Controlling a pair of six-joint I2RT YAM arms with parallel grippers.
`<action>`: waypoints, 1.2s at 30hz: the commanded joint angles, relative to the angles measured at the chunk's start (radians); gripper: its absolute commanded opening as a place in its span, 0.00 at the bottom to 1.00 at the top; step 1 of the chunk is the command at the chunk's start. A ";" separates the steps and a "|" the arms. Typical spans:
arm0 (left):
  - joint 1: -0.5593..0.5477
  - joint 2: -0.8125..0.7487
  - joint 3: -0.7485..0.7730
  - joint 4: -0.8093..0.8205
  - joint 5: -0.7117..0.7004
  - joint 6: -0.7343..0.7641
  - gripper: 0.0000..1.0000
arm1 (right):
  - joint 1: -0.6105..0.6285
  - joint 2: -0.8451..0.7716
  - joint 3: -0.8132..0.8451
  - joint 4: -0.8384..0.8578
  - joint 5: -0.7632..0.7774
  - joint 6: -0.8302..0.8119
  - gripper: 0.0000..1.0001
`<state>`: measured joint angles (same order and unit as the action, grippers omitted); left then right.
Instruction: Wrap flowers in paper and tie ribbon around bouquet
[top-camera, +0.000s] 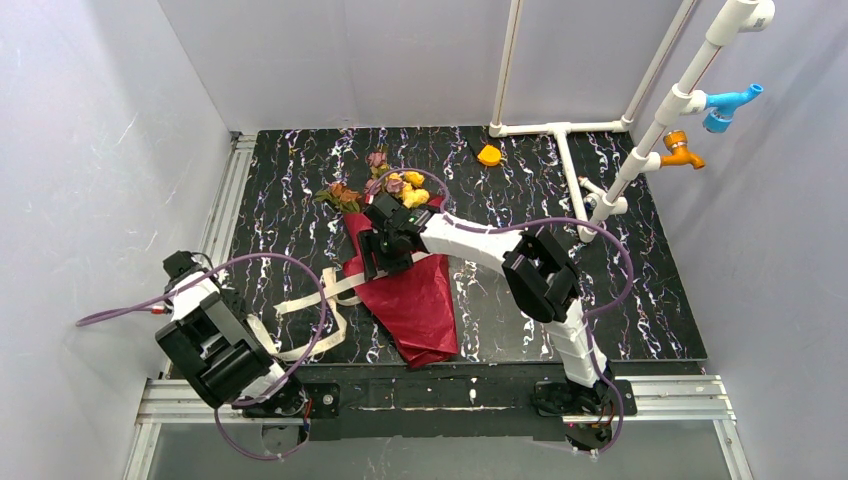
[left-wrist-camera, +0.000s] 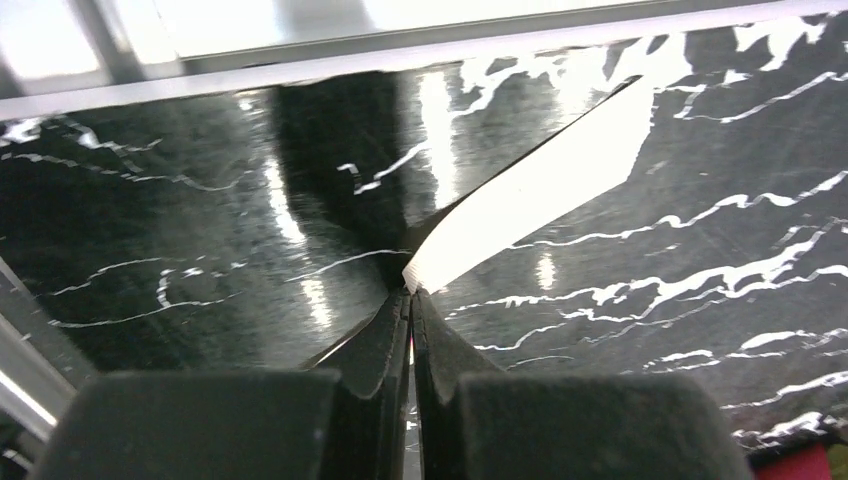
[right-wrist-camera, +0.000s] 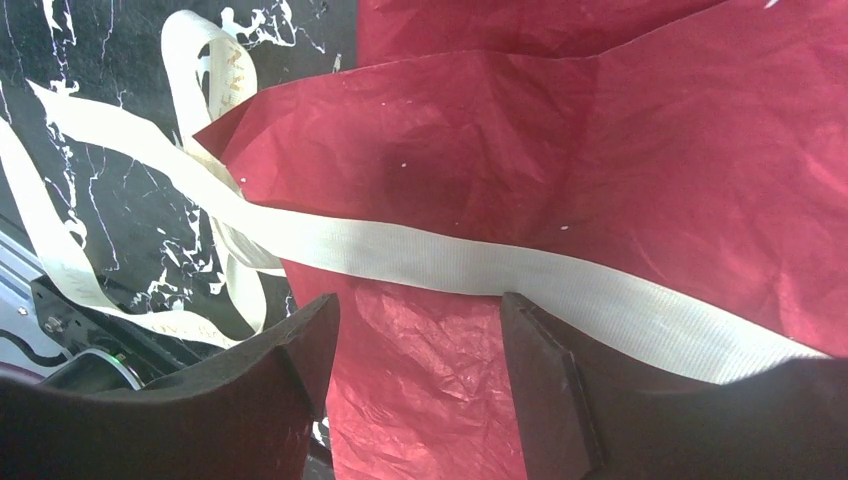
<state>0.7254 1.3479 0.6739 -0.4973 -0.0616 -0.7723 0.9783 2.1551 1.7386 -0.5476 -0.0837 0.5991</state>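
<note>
Right now you are at the tying step, as I read it. The flowers (top-camera: 400, 185) poke out of the far end of the paper (top-camera: 415, 300), which is folded around their stems into a rough cone lying on the black marbled table (top-camera: 640, 300). The blooms point away from the arm bases. The ribbon (top-camera: 300, 300) trails in loose loops from the cone's left side toward the left arm. In the right wrist view it also runs flat across the top of the red cone. No knot shows anywhere, and you cannot tell whether any of it passes beneath the bouquet.

Your left gripper (left-wrist-camera: 410, 292) is pinched tight on the ribbon near one end, with the angled cut tip sticking out past the fingertips just above the table. Your right gripper (right-wrist-camera: 418, 305) hangs over the cone with its jaws wide and nothing between them. The ribbon crosses just ahead of its fingers (right-wrist-camera: 290, 370).

The next move probably calls for drawing the pinched end toward the cone without tugging the band off the paper. Your right gripper is placed to press or pinch the band where it crosses. Watch the thin paper, which looks ready to unfold if dragged.
</note>
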 joint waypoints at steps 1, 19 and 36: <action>0.000 0.003 -0.027 0.008 0.076 0.019 0.00 | -0.017 -0.046 0.006 0.007 -0.011 0.003 0.69; -0.111 -0.502 0.188 -0.428 0.298 0.096 0.00 | -0.013 0.033 0.062 0.088 -0.060 0.086 0.65; -0.594 -0.491 0.447 -0.210 0.512 -0.275 0.00 | -0.090 -0.168 0.048 0.013 -0.022 -0.002 0.70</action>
<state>0.2462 0.8574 1.0264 -0.8497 0.4358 -0.9001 0.9470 2.1494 1.8183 -0.5159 -0.1333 0.6476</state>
